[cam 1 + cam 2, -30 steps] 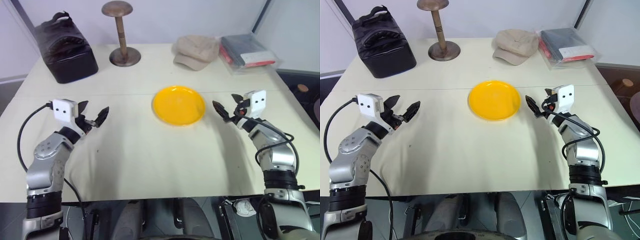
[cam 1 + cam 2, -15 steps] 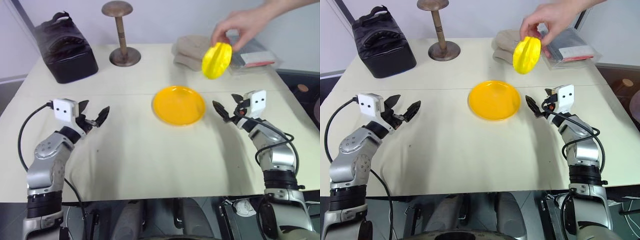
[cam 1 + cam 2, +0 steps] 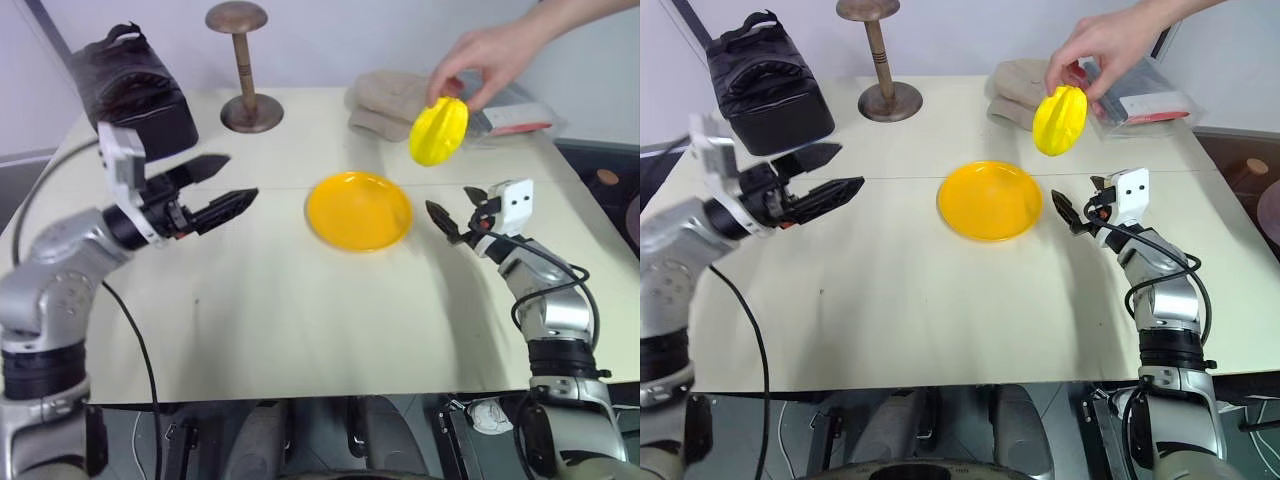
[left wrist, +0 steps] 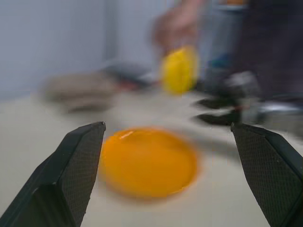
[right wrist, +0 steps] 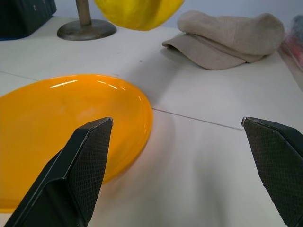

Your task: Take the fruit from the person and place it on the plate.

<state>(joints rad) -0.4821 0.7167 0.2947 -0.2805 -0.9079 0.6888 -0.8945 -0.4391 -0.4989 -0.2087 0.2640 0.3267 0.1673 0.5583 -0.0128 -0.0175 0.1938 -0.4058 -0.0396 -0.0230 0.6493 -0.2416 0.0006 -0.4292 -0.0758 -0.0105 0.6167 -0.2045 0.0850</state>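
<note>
A person's hand (image 3: 490,60) reaches in from the far right and holds the yellow ridged fruit (image 3: 438,130) in the air, above the table just past the plate's far right rim. The orange-yellow plate (image 3: 358,210) lies in the middle of the table with nothing on it. My left gripper (image 3: 235,178) is raised to the left of the plate, open and holding nothing, and it points across towards the plate and the fruit (image 4: 179,70). My right gripper (image 3: 450,205) hovers just right of the plate, open and holding nothing, below the fruit (image 5: 137,12).
A black bag (image 3: 130,95) sits at the far left. A wooden stand (image 3: 240,70) rises behind the plate's left side. A beige cap (image 3: 385,100) lies at the back, with a clear packet of dark and red items (image 3: 1140,95) beside it.
A person's hand came in from the far right with the fruit. My left arm rose and swung right towards the plate, its gripper tipping up to about level. The right gripper stayed still.
</note>
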